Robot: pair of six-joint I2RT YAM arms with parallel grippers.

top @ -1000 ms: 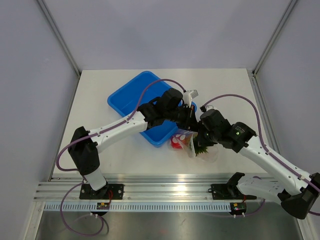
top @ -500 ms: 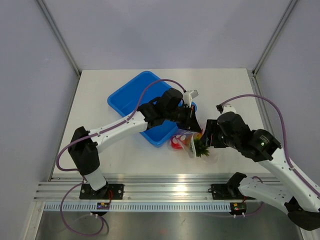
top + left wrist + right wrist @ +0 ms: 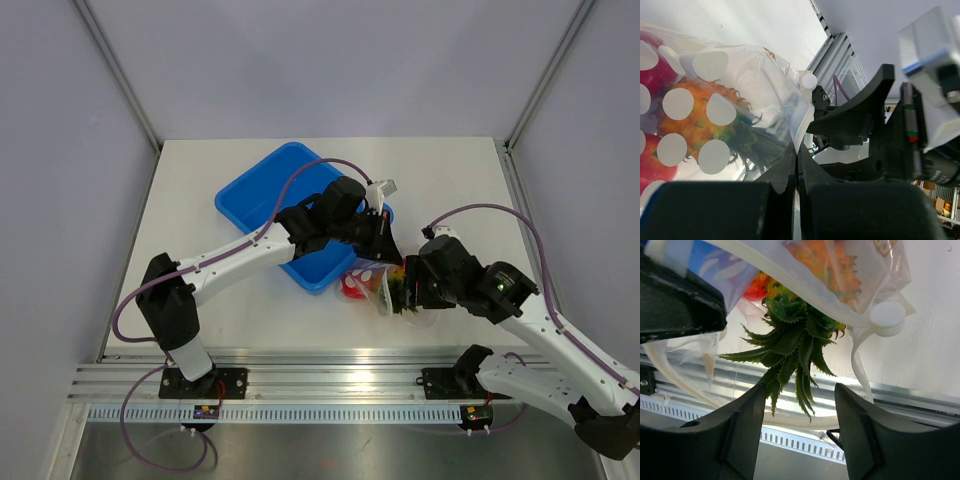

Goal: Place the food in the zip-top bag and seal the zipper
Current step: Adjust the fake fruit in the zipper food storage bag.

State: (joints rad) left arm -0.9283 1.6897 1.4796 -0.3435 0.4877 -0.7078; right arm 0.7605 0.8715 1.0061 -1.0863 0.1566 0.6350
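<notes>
Above the worktop [image 3: 450, 180], left hand [image 3: 796, 159]: clenched on the mouth edge of the zip-top bag [image 3: 750, 65].
Right hand [image 3: 799, 390]: released, fingers spread either side of the green crown, not touching it.
Pineapple [image 3: 795, 335]: orange body inside the bag, crown at the mouth.
Red fruits [image 3: 652, 75]: inside the bag, against the pineapple.
Zipper [image 3: 805, 289]: unsealed, its strips apart around the crown.
Blue tray [image 3: 265, 195]: just behind the bag, toward the far left corner.

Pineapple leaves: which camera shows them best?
Right wrist view: the leaves fill its centre, large and sharp. Left wrist view shows them dimly through the bag; top view shows only a green speck.
</notes>
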